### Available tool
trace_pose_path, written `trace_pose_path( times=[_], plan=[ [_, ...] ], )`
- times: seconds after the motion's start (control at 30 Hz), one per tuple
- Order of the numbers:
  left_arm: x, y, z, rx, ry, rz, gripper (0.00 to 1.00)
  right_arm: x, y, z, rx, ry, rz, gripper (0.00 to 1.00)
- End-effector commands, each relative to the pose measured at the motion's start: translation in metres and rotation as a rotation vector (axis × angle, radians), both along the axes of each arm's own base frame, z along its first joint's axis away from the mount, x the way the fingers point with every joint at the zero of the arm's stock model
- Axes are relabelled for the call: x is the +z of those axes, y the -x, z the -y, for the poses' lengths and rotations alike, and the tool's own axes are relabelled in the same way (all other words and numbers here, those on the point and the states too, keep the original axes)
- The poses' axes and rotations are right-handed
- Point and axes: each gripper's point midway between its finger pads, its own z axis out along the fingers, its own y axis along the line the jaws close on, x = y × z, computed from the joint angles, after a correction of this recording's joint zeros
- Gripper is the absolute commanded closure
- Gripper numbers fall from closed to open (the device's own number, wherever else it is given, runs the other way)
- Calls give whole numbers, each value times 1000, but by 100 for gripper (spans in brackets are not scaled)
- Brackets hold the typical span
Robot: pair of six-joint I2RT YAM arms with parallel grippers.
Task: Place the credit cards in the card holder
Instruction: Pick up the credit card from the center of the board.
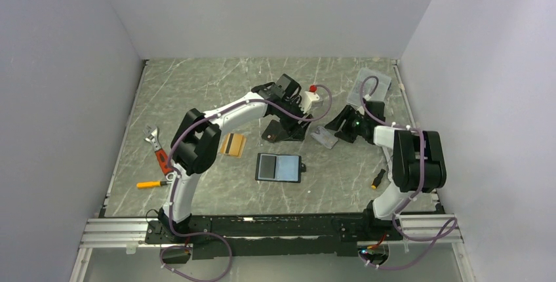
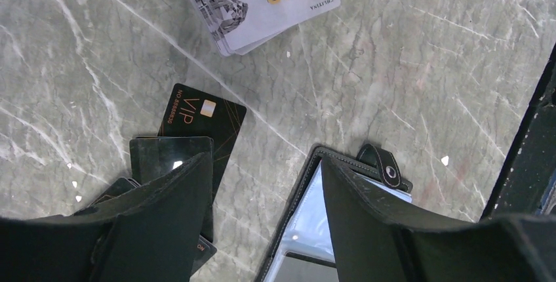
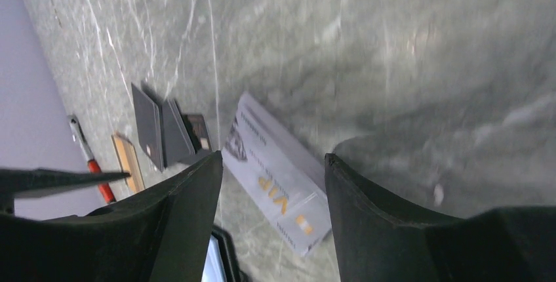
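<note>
The grey-green marble table (image 1: 197, 92) is being spanned by both arms. The left arm (image 1: 223, 115) is being stretched toward the table's middle, and the right arm (image 1: 419, 157) is being bent inward from the right side.

The left gripper (image 2: 262, 167) is being held low over the table with its jaws well apart, and nothing is being gripped between them. The right gripper (image 3: 272, 161) is also being held with its jaws parted, and nothing is being clasped.

A clear box (image 1: 383, 82) is being shown flat at the far right corner. The card holder (image 1: 278, 167) is being displayed open and flat near the middle, with the light blue lining facing up and the snap tab out to one side.

None of the cards is being kept in the holder. The silver-grey cards (image 2: 262, 3) are being shown slightly fanned on the marble beyond the holder, apart from it. Several black cards (image 2: 203, 121) are being shown overlapping near the holder, partly under one left finger. The orange-gold card (image 1: 233, 144) is being shown to the holder's left, apart from it.

A red-handled wrench (image 1: 156, 144) and an orange-handled screwdriver (image 1: 152, 183) are being shown near the left edge.
</note>
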Motion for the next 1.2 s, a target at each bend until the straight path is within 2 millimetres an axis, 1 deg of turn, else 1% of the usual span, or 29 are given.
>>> trace_pose_path(
  times=[0.0, 0.07, 0.17, 0.27, 0.37, 0.47, 0.6, 0.7, 0.77, 0.83, 1.03, 1.17],
  plan=[
    [-2, -2, 8, 0, 29, 19, 33, -13, 41, -7, -6, -4, -78, 39],
    [-4, -2, 7, 1, 27, 19, 34, -12, 49, -8, -17, -4, -87, 39],
    [-7, -3, 6, 4, 15, 18, 34, -7, 59, -21, -4, -12, -83, 39],
    [-10, -4, 5, 1, 4, 23, 35, -4, 64, -26, -4, -1, -82, 39],
    [-9, -5, 6, 1, 6, 29, 35, 1, 57, -23, -7, 27, -70, 39],
    [-7, -10, 9, 11, 11, 33, 38, 4, 43, -14, -22, 68, -50, 39],
    [-8, -19, 16, 38, 16, 38, 38, -5, 30, -4, -41, 105, -70, 39],
    [-9, -27, 23, 54, 27, 46, 38, -8, 23, -7, -36, 78, -66, 40],
    [-10, -30, 29, 58, 29, 50, 38, -9, 22, -10, -35, 56, -63, 42],
    [-10, -31, 35, 56, 36, 54, 38, -10, 24, -12, -33, 41, -64, 44],
    [-12, -28, 47, 47, 39, 70, 38, -24, 42, -13, -25, 28, -96, 46],
    [-21, -29, 51, 49, 10, 82, 38, -29, 51, -17, -26, -6, -106, 47]
  ],
)
